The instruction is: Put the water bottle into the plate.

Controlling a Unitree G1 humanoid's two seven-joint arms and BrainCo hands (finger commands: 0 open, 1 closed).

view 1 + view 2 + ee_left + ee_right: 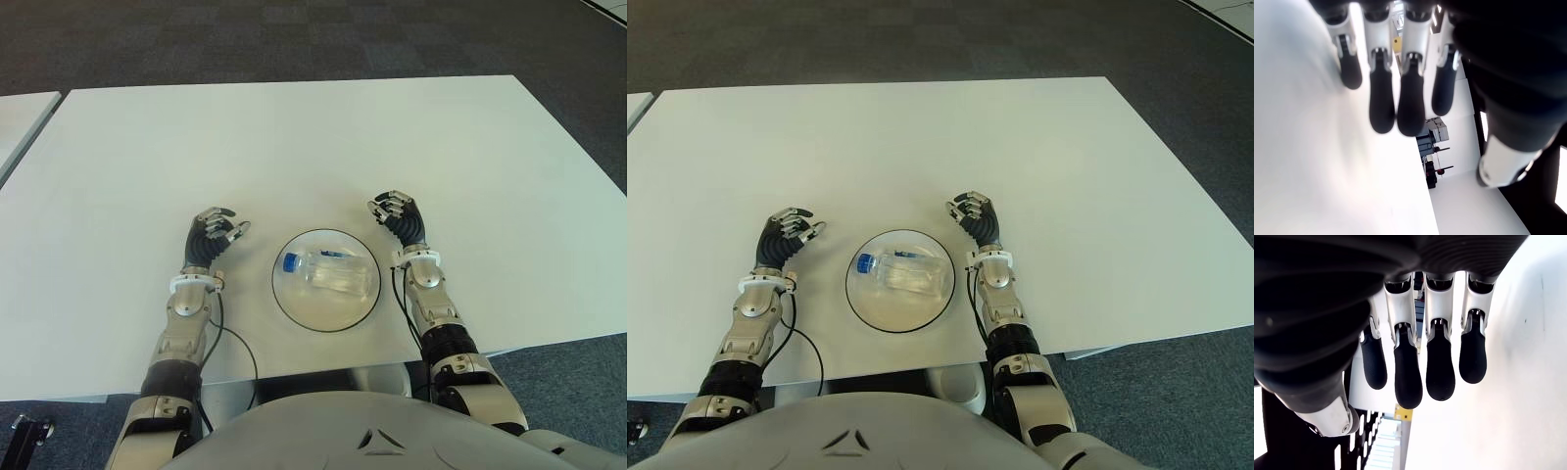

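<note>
A clear water bottle (333,272) with a blue cap lies on its side inside the round glass plate (297,305) near the table's front edge. My left hand (214,233) shows to the left of the plate, its fingers (1382,93) relaxed and holding nothing. To the right of the plate is my right hand (397,215), fingers (1408,367) loosely curved and likewise holding nothing. Neither hand touches the bottle or the plate.
The white table (313,147) stretches far beyond the plate. A second white table edge (20,122) shows at the far left. Dark carpet (294,39) lies behind. A black cable (240,352) loops by my left forearm.
</note>
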